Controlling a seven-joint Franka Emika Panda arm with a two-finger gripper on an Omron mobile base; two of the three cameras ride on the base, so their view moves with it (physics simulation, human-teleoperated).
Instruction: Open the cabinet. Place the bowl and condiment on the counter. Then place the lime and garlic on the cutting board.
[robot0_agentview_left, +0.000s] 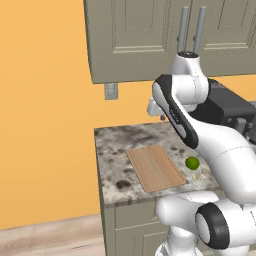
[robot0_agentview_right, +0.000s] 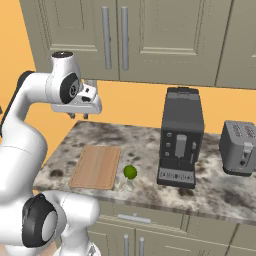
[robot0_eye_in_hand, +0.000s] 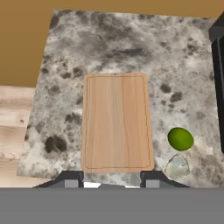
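Observation:
The cabinet (robot0_agentview_right: 150, 35) hangs above the counter (robot0_agentview_right: 145, 141) with both doors shut and its bar handles (robot0_agentview_right: 105, 37) side by side. The bowl and condiment are hidden. On the counter lies the cutting board (robot0_eye_in_hand: 116, 122), bare. Just right of it sit the lime (robot0_eye_in_hand: 180, 138) and, nearer the front edge, the garlic (robot0_eye_in_hand: 177, 166). From the right base view the lime (robot0_agentview_right: 130, 172) and garlic (robot0_agentview_right: 125, 185) lie between the board (robot0_agentview_right: 96, 166) and the coffee machine. My gripper (robot0_agentview_right: 79, 116) hovers high over the board's front part, pointing down, open and empty.
A dark coffee machine (robot0_agentview_right: 181, 137) stands right of the lime, with a grey toaster (robot0_agentview_right: 241, 147) further right. The counter ends at its left edge (robot0_agentview_left: 97, 150) by the orange wall, where a wall outlet (robot0_agentview_left: 111, 91) sits. Base cabinets (robot0_agentview_right: 150, 225) run below.

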